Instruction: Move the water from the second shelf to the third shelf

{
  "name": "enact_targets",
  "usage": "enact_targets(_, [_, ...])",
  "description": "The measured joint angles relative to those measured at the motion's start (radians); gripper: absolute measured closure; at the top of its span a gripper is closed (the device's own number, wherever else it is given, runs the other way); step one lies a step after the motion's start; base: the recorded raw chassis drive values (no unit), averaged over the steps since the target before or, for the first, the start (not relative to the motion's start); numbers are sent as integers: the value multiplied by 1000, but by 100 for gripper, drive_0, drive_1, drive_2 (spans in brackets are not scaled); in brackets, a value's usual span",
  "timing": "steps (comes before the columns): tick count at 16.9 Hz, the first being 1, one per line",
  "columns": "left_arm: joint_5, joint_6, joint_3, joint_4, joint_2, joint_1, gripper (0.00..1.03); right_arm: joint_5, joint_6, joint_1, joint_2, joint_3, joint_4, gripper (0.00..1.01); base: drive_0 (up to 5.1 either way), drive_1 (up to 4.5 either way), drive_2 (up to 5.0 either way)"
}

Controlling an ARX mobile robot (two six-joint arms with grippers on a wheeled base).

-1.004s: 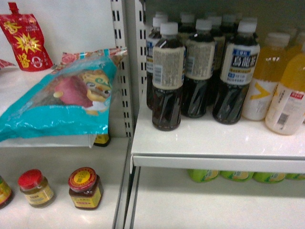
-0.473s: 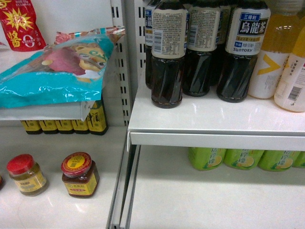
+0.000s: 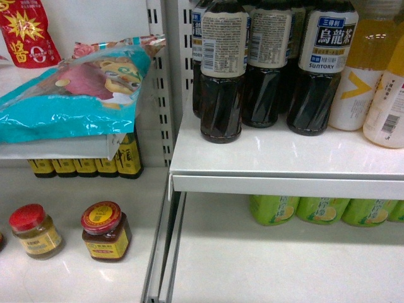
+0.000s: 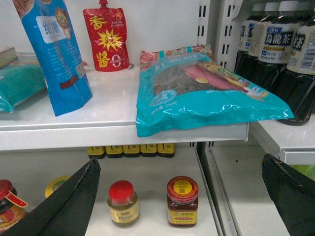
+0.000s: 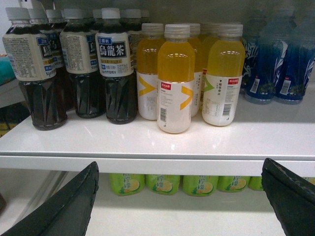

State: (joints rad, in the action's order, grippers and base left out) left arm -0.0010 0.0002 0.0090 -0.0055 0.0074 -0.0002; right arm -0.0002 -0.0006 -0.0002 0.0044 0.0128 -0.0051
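We see the white shelf (image 5: 162, 140) w/ dark tea bottles (image 5: 116, 73), orange drink bottles (image 5: 175, 78) & blue-wrapped bottles (image 5: 266, 64), green bottles (image 5: 165, 183) underneath, teal bag (image 4: 206, 96) + jars (image 4: 182, 200) on the left side, both grippers' fingers spread wide apart holding nothing, can spot the water on the right.
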Motion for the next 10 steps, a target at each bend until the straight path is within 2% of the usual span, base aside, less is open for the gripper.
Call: enact_targets(10, [0, 0, 0, 0, 0, 0, 5, 0, 0, 0, 0, 0, 0, 3, 0, 0, 0])
